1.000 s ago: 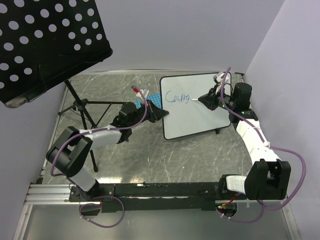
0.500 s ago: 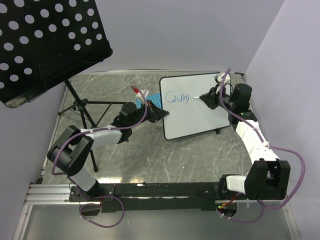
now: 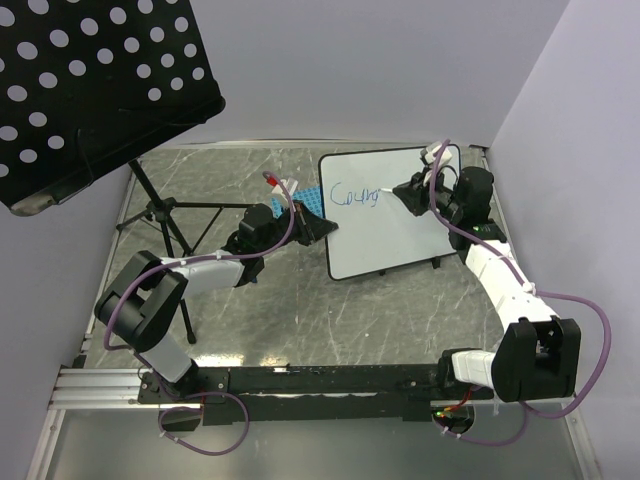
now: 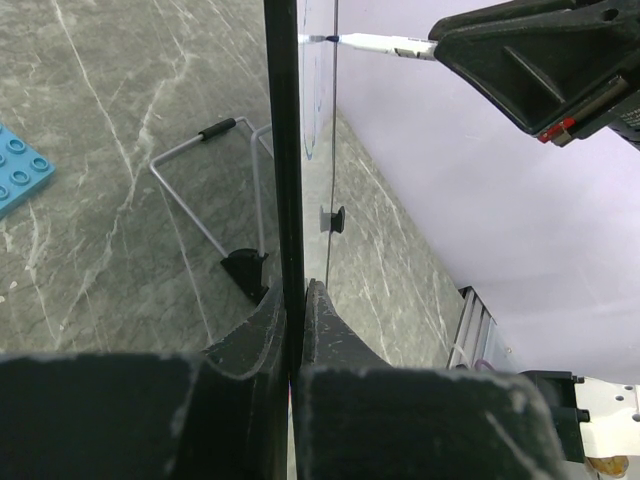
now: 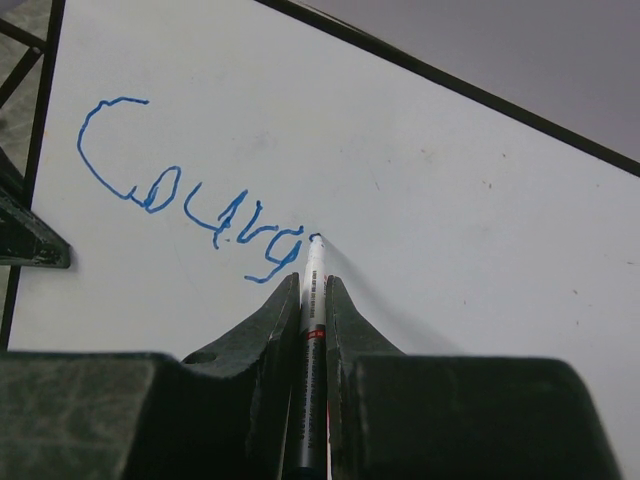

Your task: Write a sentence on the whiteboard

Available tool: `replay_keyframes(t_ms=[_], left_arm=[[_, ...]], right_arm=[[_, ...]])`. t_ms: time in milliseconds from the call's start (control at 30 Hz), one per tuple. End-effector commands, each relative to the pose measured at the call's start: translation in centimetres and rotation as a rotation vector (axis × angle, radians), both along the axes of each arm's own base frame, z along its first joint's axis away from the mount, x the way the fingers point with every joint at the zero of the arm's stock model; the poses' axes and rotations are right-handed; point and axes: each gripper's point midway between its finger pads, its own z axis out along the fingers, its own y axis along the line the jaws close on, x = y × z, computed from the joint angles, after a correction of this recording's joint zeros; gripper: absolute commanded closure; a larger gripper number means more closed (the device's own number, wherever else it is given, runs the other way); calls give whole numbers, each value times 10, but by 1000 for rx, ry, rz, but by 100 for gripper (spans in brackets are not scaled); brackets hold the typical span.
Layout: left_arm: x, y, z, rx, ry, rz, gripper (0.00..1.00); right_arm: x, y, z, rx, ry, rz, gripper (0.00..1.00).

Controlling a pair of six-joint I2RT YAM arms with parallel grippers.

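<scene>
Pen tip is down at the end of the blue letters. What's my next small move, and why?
Probably a short looping stroke to the right, starting the next letter. The marker, held in the right gripper, touches the whiteboard just past the blue writing, which reads roughly "Courag", with bare board to its right. The left gripper clamps the board's edge.

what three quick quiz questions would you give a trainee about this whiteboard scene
1. True or false: the left hand is clamped on the edge of the whiteboard.
2. Which hand holds the marker? A: left. B: right.
3. Fill in: the writing on the board is ___ in colour.

Key: 1 true. 2 B, the right hand, marker tip at the board just after the last letter. 3 blue.
</scene>
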Motion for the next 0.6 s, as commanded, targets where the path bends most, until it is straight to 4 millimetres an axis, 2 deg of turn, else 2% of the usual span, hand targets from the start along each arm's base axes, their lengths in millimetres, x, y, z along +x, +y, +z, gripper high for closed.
replay_keyframes(t_ms=[0, 167, 567], left_arm=[[-1, -5, 21, -27, -102, -35, 99], [-2, -6, 20, -27, -100, -36, 99], [-2, -7, 20, -25, -102, -41, 99]], right_arm=[[5, -1, 8, -3, -53, -18, 100], [3, -1, 10, -11, -54, -13, 100], [7, 0, -1, -17, -14, -8, 100]])
